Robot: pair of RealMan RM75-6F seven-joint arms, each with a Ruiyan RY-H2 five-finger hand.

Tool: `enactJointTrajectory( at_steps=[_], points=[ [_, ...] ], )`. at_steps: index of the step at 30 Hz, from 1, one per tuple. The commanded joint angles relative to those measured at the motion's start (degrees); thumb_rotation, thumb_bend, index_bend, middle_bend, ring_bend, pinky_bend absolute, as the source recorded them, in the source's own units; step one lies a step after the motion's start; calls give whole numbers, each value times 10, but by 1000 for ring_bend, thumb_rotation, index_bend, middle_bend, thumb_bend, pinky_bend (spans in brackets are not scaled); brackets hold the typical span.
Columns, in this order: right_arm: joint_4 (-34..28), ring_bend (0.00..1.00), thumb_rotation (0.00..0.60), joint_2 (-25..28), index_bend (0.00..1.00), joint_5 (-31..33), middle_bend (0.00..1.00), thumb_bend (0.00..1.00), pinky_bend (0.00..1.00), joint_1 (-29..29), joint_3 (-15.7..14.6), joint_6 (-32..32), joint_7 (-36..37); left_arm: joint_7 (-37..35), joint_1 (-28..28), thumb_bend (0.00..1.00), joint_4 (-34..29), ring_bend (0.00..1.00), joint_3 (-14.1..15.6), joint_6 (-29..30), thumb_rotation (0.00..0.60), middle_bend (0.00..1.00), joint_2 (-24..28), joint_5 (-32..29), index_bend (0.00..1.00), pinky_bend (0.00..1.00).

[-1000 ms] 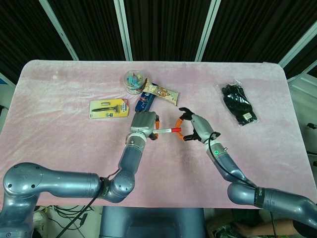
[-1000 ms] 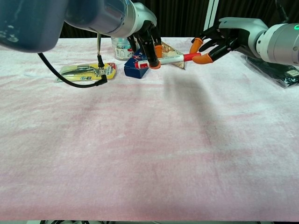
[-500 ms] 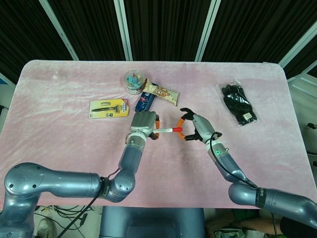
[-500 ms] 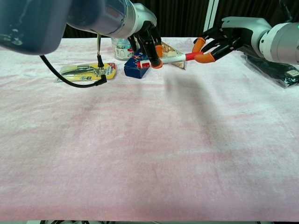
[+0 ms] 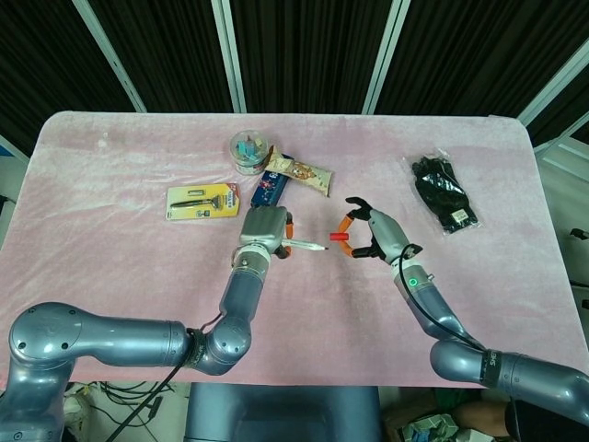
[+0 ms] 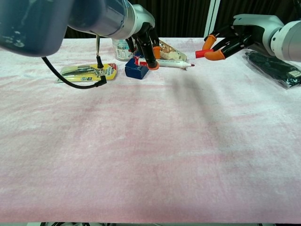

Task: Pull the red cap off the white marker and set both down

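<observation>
My left hand (image 5: 266,229) (image 6: 145,41) grips the white marker (image 5: 306,245) (image 6: 172,63) by its rear end above the pink table. The marker's bare tip points toward my right hand. My right hand (image 5: 373,234) (image 6: 235,38) pinches the red cap (image 5: 339,237) (image 6: 201,53) between its orange fingertips. The cap is off the marker, with a small gap between the two. Both hands hover above the cloth near the table's middle.
Behind the left hand lie a blue box (image 5: 269,185) (image 6: 137,69), a snack bar wrapper (image 5: 299,171), a clear round tub (image 5: 248,151) and a yellow razor pack (image 5: 202,202) (image 6: 87,71). Black gloves in a bag (image 5: 443,193) (image 6: 275,66) lie at the right.
The red cap has come off the marker. My right hand has moved right with the cap, opening a gap; the left hand still holds the marker body.
</observation>
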Motion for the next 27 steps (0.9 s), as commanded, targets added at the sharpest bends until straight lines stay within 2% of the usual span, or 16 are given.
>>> enactJointTrajectory(
  at_steps=[1,14,20,22,27],
  points=[
    [-1,214,600,4,903,-1,112,444,175,-4,-1,0,3,-1,2,544,0,197,0,0,600,360,1,1,690,168],
    [-1,214,600,45,908,-16,105,443,175,-37,5,0,37,-7,27,544,-13,197,12,-2,600,360,27,11,690,168],
    [-4,214,600,55,908,-33,101,442,175,-69,-8,9,59,-22,71,544,-33,197,49,-19,600,360,57,29,691,168],
    [-2,214,600,44,908,-47,100,442,175,-83,-18,16,73,-30,95,544,-26,197,81,-34,600,360,66,47,693,168],
    [17,214,600,7,908,-75,98,438,175,-96,-31,30,87,-64,128,544,-11,197,109,-62,600,359,69,85,695,167]
  ],
)
